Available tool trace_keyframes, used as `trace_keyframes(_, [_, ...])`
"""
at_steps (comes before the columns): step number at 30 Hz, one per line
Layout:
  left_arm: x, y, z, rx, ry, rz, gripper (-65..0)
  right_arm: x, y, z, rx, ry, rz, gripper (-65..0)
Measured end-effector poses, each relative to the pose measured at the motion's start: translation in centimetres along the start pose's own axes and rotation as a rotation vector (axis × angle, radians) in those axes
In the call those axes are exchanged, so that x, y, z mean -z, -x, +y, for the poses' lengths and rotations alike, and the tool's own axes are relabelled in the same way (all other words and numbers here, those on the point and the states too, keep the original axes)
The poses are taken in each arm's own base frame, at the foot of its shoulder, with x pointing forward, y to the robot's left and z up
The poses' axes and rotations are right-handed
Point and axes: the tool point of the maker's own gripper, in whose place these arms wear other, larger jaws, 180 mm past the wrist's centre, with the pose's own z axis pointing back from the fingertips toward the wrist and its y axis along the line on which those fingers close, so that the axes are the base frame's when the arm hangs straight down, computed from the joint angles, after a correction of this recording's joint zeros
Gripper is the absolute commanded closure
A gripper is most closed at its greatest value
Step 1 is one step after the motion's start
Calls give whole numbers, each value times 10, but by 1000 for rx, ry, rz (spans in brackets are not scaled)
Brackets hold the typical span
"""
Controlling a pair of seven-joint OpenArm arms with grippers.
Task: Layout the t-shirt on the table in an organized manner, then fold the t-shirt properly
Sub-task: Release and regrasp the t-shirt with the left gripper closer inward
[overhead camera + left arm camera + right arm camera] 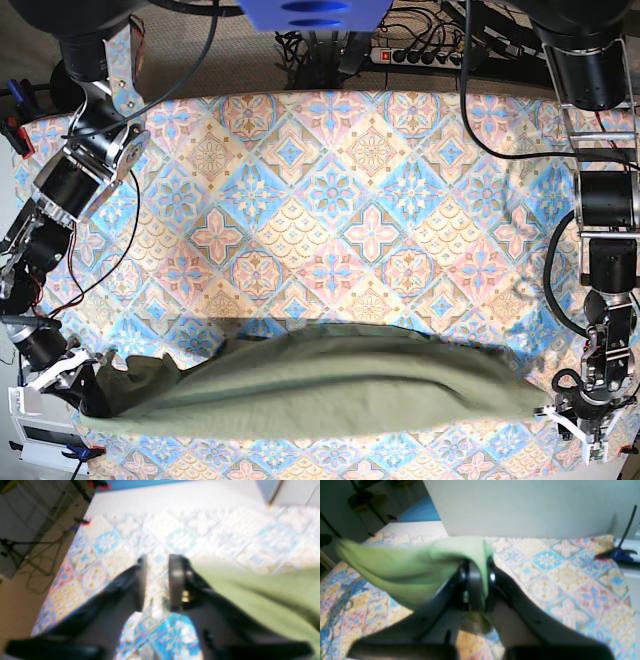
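T-shirt (330, 390) stretched in band along near table (330, 200) edge, not flat. Right gripper (480, 580) clamped on cloth corner; left gripper (156, 580) jaws apart, empty (shirt just beside). Layout unfinished; folding not begun.

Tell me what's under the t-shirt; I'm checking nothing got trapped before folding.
Around the t-shirt only the table cloth's diamond tiles show, and it is held up above them. Whatever lies directly beneath is covered by the fabric.
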Motion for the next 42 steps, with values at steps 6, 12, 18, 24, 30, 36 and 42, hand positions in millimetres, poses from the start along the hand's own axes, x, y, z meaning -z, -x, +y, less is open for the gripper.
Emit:
trace_keyframes(6, [-8, -18, -1, 18, 1, -66, -249, 2, 3, 2, 0, -5, 9, -7])
trace_keyframes(12, [-73, 21, -107, 155, 285, -42, -131, 14, 13, 19, -33, -48, 55, -7])
trace_keyframes(18, [-120, 97, -189, 156, 485, 52, -80, 14, 12, 17, -32, -44, 55, -7])
trace_keyframes(24, [-122, 190, -225, 217, 498, 237, -79, 16, 16, 18, -16, -52, 61, -7])
trace_keyframes(30, [-107, 229, -243, 314, 473, 246, -81, 16, 16, 18, -16, -51, 61, -7])
trace_keyframes(36, [-81, 224, -244, 320, 420, 267, -111, 16, 15, 19, -19, -53, 58, -7])
trace_keyframes(42, [-66, 216, -235, 277, 393, 287, -311, 16, 15, 18, -22, -49, 61, -7])
